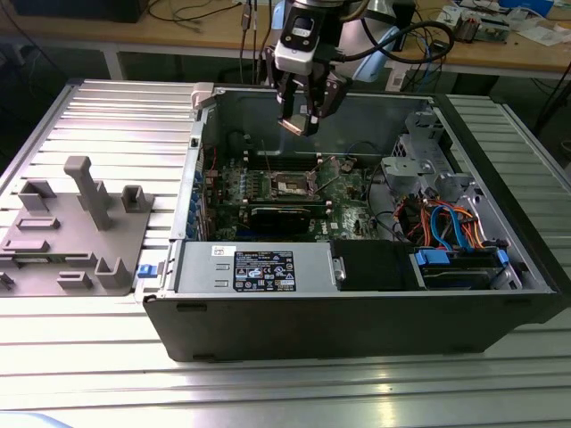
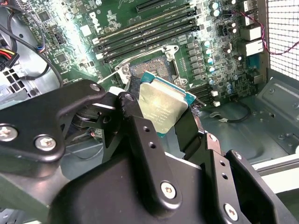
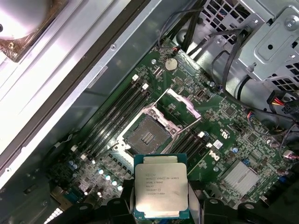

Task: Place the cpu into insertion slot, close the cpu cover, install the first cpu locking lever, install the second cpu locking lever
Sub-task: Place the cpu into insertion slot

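My gripper (image 1: 299, 122) hangs above the open computer case, over the green motherboard, shut on the cpu (image 3: 161, 185). The cpu is a flat square chip with a silver top, and its edges are pinched between the black fingers (image 2: 138, 122). Below it on the board lies the insertion slot (image 3: 146, 135), a bare square contact field with a metal rim. The cpu cover (image 3: 181, 105) stands tilted up and open at the slot's right side. In the second wrist view the cpu (image 2: 163, 103) partly hides the insertion slot (image 2: 147, 66). The cpu is well clear of the board.
Long black memory slots (image 3: 117, 112) run beside the socket. A power supply (image 1: 254, 267) sits along the case's near wall. A drive cage (image 1: 428, 160) and coloured cables (image 1: 446, 223) fill the exterior view's right. A grey fixture (image 1: 76, 232) stands outside the case at the left.
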Robot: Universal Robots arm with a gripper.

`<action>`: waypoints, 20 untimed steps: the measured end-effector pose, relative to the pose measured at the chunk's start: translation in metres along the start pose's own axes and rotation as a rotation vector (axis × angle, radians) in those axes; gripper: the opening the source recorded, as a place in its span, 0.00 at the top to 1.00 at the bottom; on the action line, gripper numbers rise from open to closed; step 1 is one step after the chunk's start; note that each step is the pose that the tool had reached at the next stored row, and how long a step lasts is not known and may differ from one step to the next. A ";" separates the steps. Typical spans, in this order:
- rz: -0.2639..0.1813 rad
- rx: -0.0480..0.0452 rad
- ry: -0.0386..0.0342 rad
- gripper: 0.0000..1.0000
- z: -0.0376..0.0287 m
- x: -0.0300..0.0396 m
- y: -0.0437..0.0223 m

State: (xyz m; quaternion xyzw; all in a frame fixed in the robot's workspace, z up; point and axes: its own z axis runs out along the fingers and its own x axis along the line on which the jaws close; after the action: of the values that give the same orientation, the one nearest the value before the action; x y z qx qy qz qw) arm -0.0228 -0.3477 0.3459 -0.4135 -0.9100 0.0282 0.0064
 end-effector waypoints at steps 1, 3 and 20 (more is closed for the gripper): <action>0.001 0.0000 0.0001 0.46 0.0000 0.0000 0.0000; 0.005 0.0000 0.0003 0.46 0.0000 0.0000 0.0000; 0.031 0.0003 0.0017 0.46 0.0000 0.0000 0.0000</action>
State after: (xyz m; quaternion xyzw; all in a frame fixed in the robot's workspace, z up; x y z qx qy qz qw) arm -0.0228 -0.3477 0.3459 -0.4274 -0.9036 0.0280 0.0069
